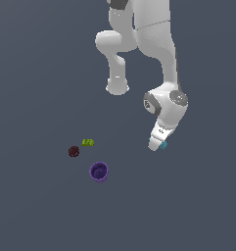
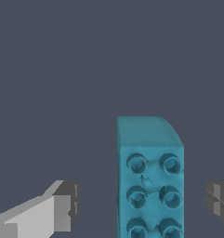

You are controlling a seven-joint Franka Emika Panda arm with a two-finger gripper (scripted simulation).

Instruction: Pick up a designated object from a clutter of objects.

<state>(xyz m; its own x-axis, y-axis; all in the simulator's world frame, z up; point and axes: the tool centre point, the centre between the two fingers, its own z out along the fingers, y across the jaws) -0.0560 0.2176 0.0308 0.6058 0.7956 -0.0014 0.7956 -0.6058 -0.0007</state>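
The cyan studded brick (image 2: 150,186) lies on the grey floor between my two fingers in the wrist view. There is a gap on each side of it, wider on one side. My gripper (image 2: 141,204) is open and straddles the brick without touching it. In the exterior view the gripper (image 1: 157,145) is down at the floor at the exterior view's right, and bits of the cyan brick (image 1: 163,145) show beside the fingers. The lime-green brick (image 1: 88,142), the dark maroon ball (image 1: 74,151) and the purple cup (image 1: 99,171) lie apart at the exterior view's left.
The arm's base (image 1: 117,87) stands behind the gripper in the exterior view. The floor (image 1: 198,206) is plain dark grey.
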